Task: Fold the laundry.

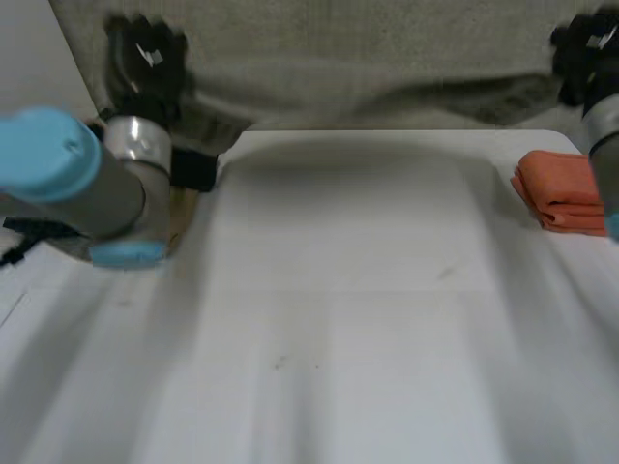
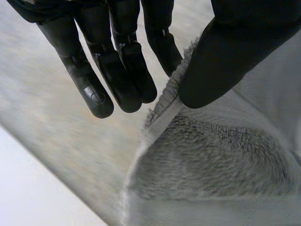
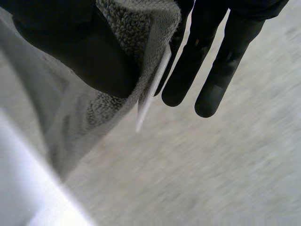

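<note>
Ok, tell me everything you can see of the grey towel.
The grey towel is a fluffy, looped-pile cloth with a flat hem. It is stretched wide along the far edge of the table. The left hand pinches one end at its edge; the right hand pinches the other, beside a white label.

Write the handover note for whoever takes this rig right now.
Left hand: thumb and fingers pinch the towel at its left end.
Right hand: pinches the towel's right end the same way.
The towel is held spread across the far side of the table.
Done: an orange cloth lies folded on the table's right.
Left: no fold in the towel yet; lay it down and fold it.
</note>
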You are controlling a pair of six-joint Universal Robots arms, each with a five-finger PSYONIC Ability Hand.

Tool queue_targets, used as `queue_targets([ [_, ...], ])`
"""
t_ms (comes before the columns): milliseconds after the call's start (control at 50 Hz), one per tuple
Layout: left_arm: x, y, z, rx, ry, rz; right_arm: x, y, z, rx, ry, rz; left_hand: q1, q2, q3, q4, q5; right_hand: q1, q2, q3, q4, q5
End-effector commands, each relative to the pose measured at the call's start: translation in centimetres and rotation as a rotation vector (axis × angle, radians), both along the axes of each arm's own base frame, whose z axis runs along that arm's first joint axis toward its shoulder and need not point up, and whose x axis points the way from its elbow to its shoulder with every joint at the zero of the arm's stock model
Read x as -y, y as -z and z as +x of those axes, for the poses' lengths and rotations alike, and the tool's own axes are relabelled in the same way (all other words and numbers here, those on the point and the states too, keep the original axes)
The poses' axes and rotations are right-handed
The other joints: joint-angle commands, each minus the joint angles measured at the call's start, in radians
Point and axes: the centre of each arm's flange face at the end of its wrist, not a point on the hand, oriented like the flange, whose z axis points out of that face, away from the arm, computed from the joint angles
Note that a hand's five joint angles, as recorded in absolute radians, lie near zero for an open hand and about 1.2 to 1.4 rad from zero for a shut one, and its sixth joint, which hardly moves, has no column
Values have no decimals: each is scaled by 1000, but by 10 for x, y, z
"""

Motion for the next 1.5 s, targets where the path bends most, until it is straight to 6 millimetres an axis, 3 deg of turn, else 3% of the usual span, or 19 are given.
queue_targets([
  [20,-38,84,-1,128,41,233,-13,89,-4,-103,9,345,255,198,203,194,235,258,215,206,198,186],
  [80,-66,114,3,208,56,323,-30,110,-8,-168,5,462,255,198,203,194,235,258,215,206,198,186],
  [180,-115,125,19,358,68,404,-76,141,-14,-330,-40,676,255,198,203,194,235,258,215,206,198,186],
  [360,-213,122,73,662,81,638,-153,116,-62,-602,-39,896,255,198,203,194,235,258,215,206,198,186],
  [460,-235,111,84,715,111,759,-167,107,-65,-674,-80,899,255,198,203,194,235,258,215,206,198,186],
  [560,-212,97,72,644,90,660,-155,102,-62,-627,-56,820,255,198,203,194,235,258,215,206,198,186],
  [600,-192,97,62,600,78,595,-145,102,-62,-590,-34,784,255,198,203,194,235,258,215,206,198,186],
  [680,-153,99,42,530,55,468,-115,122,-61,-503,-5,752,255,198,203,194,235,258,215,206,198,186],
  [880,-64,122,-6,449,24,291,-60,139,-37,-466,52,625,255,198,203,194,235,258,215,206,198,186],
  [1040,-23,135,-35,422,27,238,-26,149,-29,-479,107,582,255,198,203,194,235,258,215,206,198,186],
  [1080,-17,135,-39,413,27,223,-17,150,-28,-468,124,562,255,198,203,194,235,258,215,206,198,186],
  [1100,-13,135,-41,409,23,217,-14,149,-28,-464,130,553,104,47,52,44,84,-58,-101,-110,-117,-130],
  [1120,-10,134,-44,404,24,208,-11,149,-28,-463,139,545,-606,-664,-659,-667,-627,-561,-604,-613,-620,-633],
  [1140,-8,132,-45,401,22,201,-10,150,-28,-463,148,544,-939,-996,-991,-1000,-959,-964,-1007,-1016,-1023,-1036],
  [1220,-8,124,-55,379,37,171,-4,145,-26,-444,170,508,-967,-1024,-1019,-1027,-987,-964,-1007,-1016,-1023,-1036],
  [1300,-12,118,-56,371,42,165,0,121,-21,-360,184,403,-967,-1024,-1019,-1027,-987,-964,-1007,-1016,-1023,-1036],
  [1320,-13,117,-57,370,43,164,0,103,-21,-312,189,357,-967,-1024,-1019,-1027,-987,-964,-1007,-1016,-1023,-1036],
  [1400,-22,88,-53,346,39,129,-9,59,-25,-226,193,272,-967,-1024,-1019,-1027,-987,-964,-1007,-1016,-1023,-1036],
  [1500,-39,59,-39,328,36,112,-23,46,-39,-219,186,297,-967,-1024,-1019,-1027,-987,-964,-1007,-1016,-1023,-1036],
])
